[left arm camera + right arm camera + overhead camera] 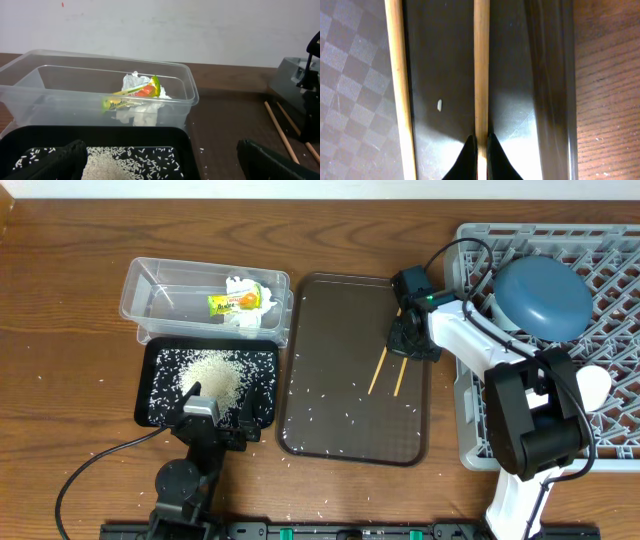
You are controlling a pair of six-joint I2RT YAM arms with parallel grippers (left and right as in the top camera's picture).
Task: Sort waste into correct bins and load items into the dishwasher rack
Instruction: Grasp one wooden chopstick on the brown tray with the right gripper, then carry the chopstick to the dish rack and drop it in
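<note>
Two wooden chopsticks (386,369) lie on the brown serving tray (340,380). My right gripper (410,340) is down at their far ends. In the right wrist view its fingertips (481,150) are shut on one chopstick (481,75); the other chopstick (397,75) lies beside it. The clear tub (160,300) holds the white tissue (240,285) and green-and-orange wrapper (235,302), also in the left wrist view (135,95). The black tray (160,405) holds a rice pile (215,375). My left gripper (160,165) is open over the black tray's near edge. The blue plate (545,295) sits in the grey rack (620,360).
Loose rice grains (350,415) lie scattered on the brown tray and on the table in front of it. A white piece of dishware (592,385) sits in the rack beside my right arm. The rack fills the right side of the table.
</note>
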